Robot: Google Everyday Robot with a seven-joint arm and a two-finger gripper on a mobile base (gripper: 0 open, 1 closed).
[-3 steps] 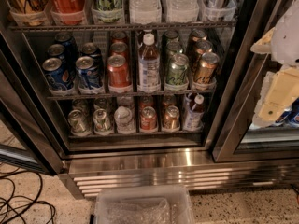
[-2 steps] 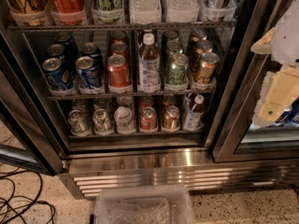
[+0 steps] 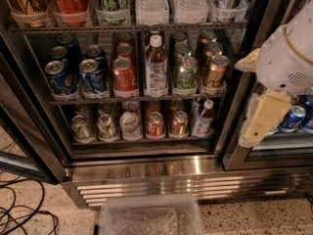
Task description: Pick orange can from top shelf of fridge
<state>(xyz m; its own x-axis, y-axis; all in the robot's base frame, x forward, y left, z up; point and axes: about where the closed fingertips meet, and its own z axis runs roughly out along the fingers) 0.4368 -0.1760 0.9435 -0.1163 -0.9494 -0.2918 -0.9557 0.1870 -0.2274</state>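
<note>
The gripper hangs at the right edge of the frame, in front of the fridge, with its two pale fingers spread apart and grasping nothing. The orange can stands centre-left at the front of the middle shelf. A blue can is just left of it and a bottle just right.

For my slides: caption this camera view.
The gripper hangs at right before the fridge, away from the orange can on the middle shelf beside blue cans.
</note>
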